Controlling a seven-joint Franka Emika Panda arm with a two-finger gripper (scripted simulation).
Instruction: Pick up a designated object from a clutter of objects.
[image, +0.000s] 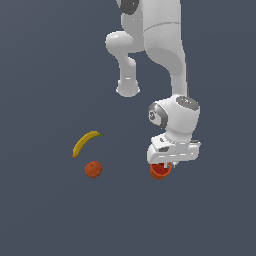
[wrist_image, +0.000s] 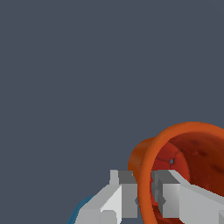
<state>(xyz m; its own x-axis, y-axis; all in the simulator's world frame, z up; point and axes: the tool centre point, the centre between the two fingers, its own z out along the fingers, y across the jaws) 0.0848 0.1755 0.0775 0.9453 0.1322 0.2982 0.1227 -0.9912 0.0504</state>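
A white Franka Panda arm (image: 165, 55) bends low over the dark grey floor (image: 45, 215), its gripper (image: 163, 163) planted on the orange-red cup (image: 160, 171) toward the exterior view's right. The cup stands upright, its red inside visible to the exterior camera, and only its lower part shows beneath the gripper body. In the wrist view the gripper (wrist_image: 144, 192) straddles the thick rim of the orange-red cup (wrist_image: 192, 153): one grey finger (wrist_image: 127, 192) stands outside the wall, the other inside the mouth, both pressed against the rim, so the claw is clamped on the cup's wall. A sliver of a small blue cup (wrist_image: 81, 208) peeks out beside the outer finger. To the exterior view's left, well apart from the arm, a yellow banana (image: 85, 141) curves across the floor with a round orange fruit (image: 93, 169) lying near it, the two not touching.
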